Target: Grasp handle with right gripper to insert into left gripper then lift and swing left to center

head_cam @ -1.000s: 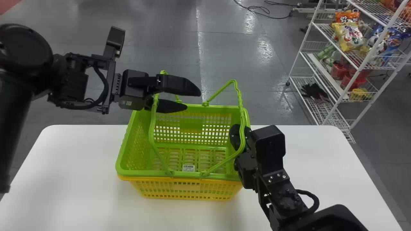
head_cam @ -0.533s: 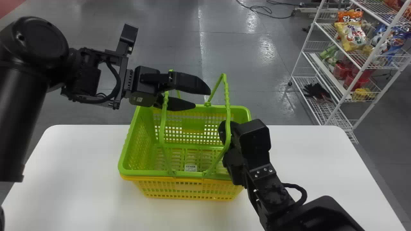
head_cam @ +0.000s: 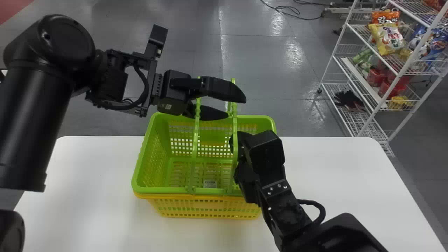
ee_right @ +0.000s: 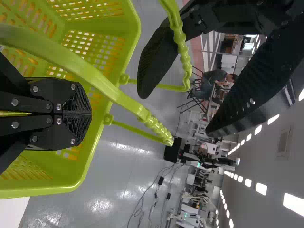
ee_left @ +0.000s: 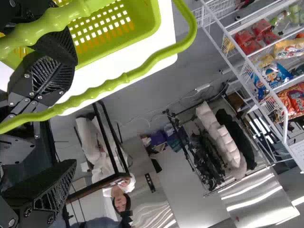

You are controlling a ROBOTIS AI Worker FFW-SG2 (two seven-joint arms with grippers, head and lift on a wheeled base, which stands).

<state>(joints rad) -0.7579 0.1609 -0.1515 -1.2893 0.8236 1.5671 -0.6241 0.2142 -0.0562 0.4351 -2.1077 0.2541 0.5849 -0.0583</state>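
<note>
left end effector [head_cam: 236, 107] parted, perhaps touching handle [head_cam: 195, 140]

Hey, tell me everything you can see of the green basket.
The green basket looks plastic, open-topped, with slotted walls and a small white label on its floor. It sits upright, nested in a yellow basket. Its two handles stand raised, a gap between them: the left-hand handle crosses between the left gripper's open fingers; the shut right gripper is by the right-hand handle, contact unclear.
</note>
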